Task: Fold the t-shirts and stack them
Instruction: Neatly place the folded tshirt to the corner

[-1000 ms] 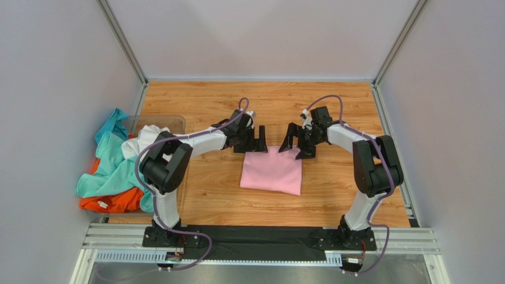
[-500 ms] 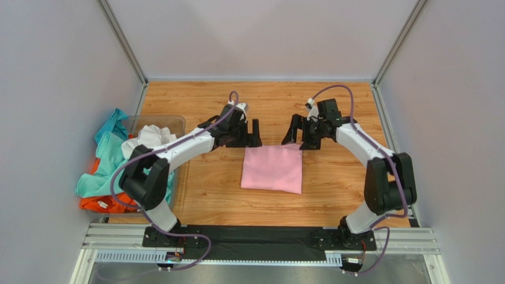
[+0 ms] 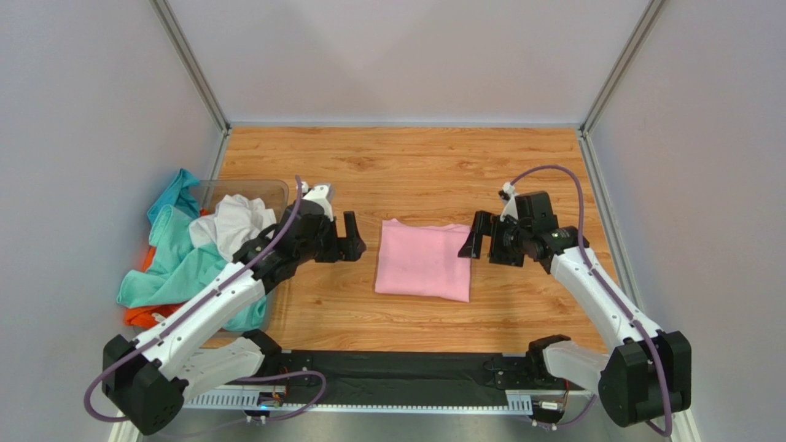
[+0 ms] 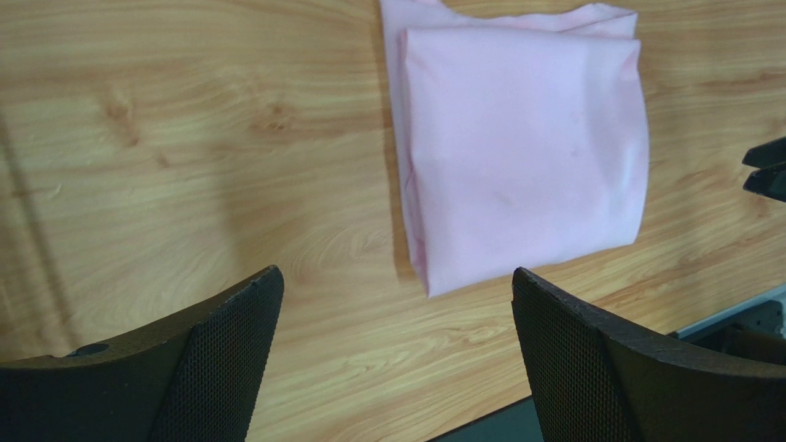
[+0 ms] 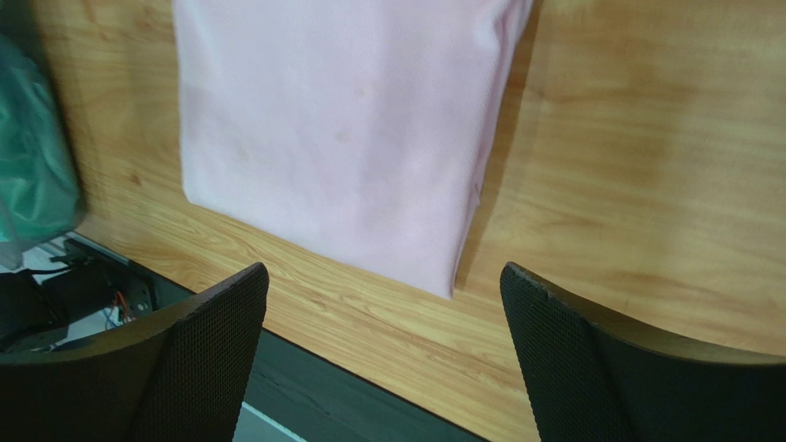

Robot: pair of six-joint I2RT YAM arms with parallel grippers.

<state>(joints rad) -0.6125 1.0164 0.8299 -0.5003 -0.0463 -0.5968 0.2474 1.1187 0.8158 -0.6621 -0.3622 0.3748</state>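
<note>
The light pink t-shirt (image 3: 423, 261) lies folded into a flat rectangle on the wooden table, and shows in the left wrist view (image 4: 521, 147) and the right wrist view (image 5: 341, 129). My left gripper (image 3: 351, 239) is open and empty, raised just left of the shirt. My right gripper (image 3: 480, 241) is open and empty, raised just right of it. The teal t-shirt (image 3: 180, 262), white t-shirt (image 3: 231, 221) and orange t-shirt (image 3: 171, 316) lie heaped at the left edge.
A clear plastic bin (image 3: 263, 189) stands at the left under the heap. Grey walls close in the table on three sides. A black strip (image 3: 397, 366) runs along the near edge.
Both grippers have pulled back from the shirt's far edge, moving nearer and outward, the left to the left and the right to the right. The pink shirt stays folded and still.
</note>
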